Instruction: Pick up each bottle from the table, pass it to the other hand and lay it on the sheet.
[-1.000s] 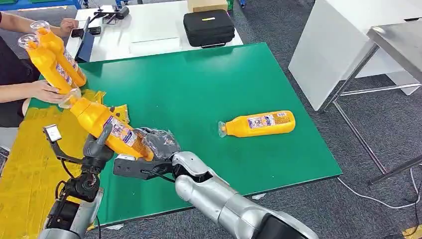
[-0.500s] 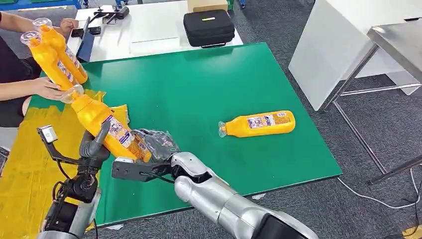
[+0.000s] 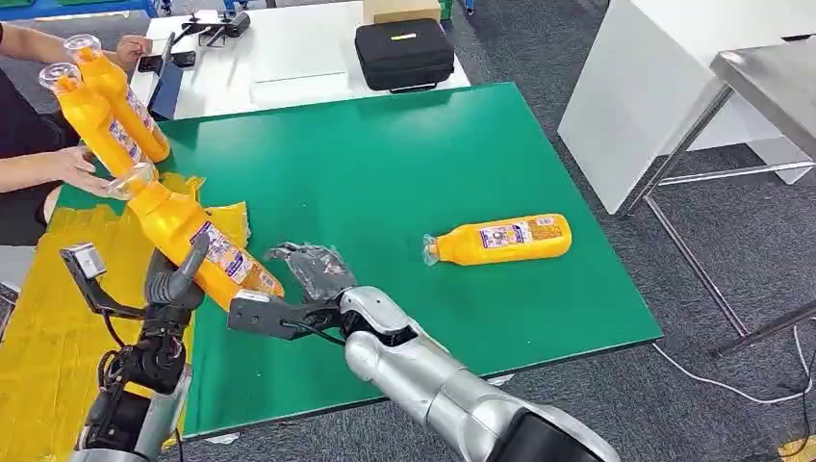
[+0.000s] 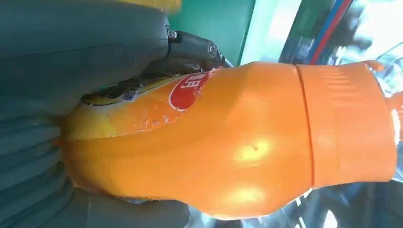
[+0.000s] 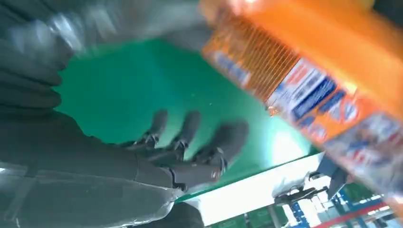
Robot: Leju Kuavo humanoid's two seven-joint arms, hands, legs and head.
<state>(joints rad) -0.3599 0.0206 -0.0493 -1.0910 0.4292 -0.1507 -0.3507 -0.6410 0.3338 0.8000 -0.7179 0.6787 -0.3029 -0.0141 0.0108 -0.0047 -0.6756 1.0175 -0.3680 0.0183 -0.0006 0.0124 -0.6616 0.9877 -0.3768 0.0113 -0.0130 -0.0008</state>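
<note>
My left hand (image 3: 173,281) grips an orange bottle (image 3: 192,241) around its lower body, tilted with the clear cap up and to the left, over the edge of the yellow sheet (image 3: 38,308). The left wrist view shows that bottle (image 4: 228,142) close up, with my left hand (image 4: 71,71) wrapped round it. My right hand (image 3: 310,269) hovers just right of the bottle's base, fingers spread and holding nothing. In the right wrist view my right hand (image 5: 190,147) sits apart from the bottle (image 5: 309,80). A second orange bottle (image 3: 500,239) lies on its side on the green table (image 3: 385,164).
At the far left two more orange bottles stand at the sheet's far edge, a person's hand (image 3: 77,168) beside them. A black case (image 3: 402,53) sits on the white table behind. A white cabinet (image 3: 654,87) and a metal table frame (image 3: 760,87) stand to the right.
My right hand has let go of the bottle's base, opened and drawn back a little to the right. My left hand has barely moved the bottle.
</note>
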